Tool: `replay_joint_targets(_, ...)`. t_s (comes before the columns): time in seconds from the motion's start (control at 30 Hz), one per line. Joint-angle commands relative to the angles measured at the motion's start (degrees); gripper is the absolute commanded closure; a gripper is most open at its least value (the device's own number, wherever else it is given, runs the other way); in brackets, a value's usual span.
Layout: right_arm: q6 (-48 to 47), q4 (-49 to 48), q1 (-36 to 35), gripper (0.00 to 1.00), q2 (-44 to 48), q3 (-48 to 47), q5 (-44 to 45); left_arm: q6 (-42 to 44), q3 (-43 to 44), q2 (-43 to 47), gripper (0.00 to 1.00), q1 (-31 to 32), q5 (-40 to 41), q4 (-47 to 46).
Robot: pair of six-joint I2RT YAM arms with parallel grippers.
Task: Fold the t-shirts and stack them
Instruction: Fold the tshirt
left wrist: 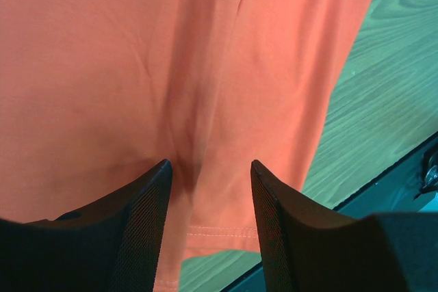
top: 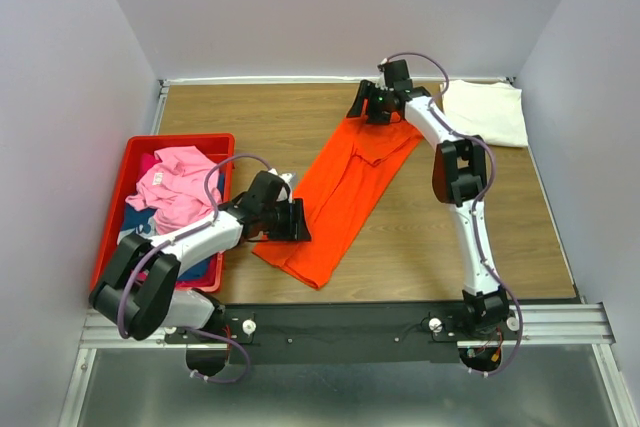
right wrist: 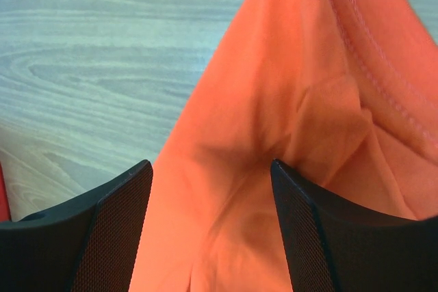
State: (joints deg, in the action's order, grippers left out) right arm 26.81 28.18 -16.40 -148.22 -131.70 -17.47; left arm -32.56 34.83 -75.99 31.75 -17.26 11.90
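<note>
The orange shirt lies mid worktop, a long strip slanting from near-left to the far edge. The left gripper is at its near end and the right gripper at its far end. Both are open over the cloth.

Three cameras: one high and fixed, two riding the wrists, all sharing the orange t-shirt.

The top camera sits above and behind the arm bases and looks down from afar over the whole wooden table. The left wrist camera looks out past the left gripper, very close over the shirt's near, hemmed end, with table edge at right. The right wrist camera looks past the right gripper, equally close over the shirt's far end, with bare tabletop at left.
</note>
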Motion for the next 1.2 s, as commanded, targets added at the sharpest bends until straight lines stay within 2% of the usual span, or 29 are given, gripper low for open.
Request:
replay_joint_targets(0.0, -2.11, 3.37, -0.38, 0.23, 7.5, 3.63, -0.72, 1.0, 1.12, -1.0, 0.42, 0.33, -1.2, 1.9)
replay_joint_targets(0.27, -4.74, 3.37, -0.3, 0.23, 14.8, 19.09, 2.18, 3.55, 0.77, -4.87, 0.42, 0.33, -3.04, 0.76)
replay_joint_targets(0.43, -5.01, 3.37, -0.38, 0.23, 12.61, 20.17, 3.32, 5.83, 0.76, -7.42, 0.42, 0.42, -6.47, -0.21)
replay_joint_targets(0.83, -6.24, 3.46, -0.38, 0.23, 0.58, 10.15, 5.79, 12.07, 2.7, -12.86, 0.43, 0.95, -18.15, -2.85)
replay_joint_targets(1.17, -5.54, 3.46, -0.3, 0.22, -9.97, -3.73, -2.47, 18.14, 7.7, -23.23, 0.43, 2.62, -24.83, -3.99)
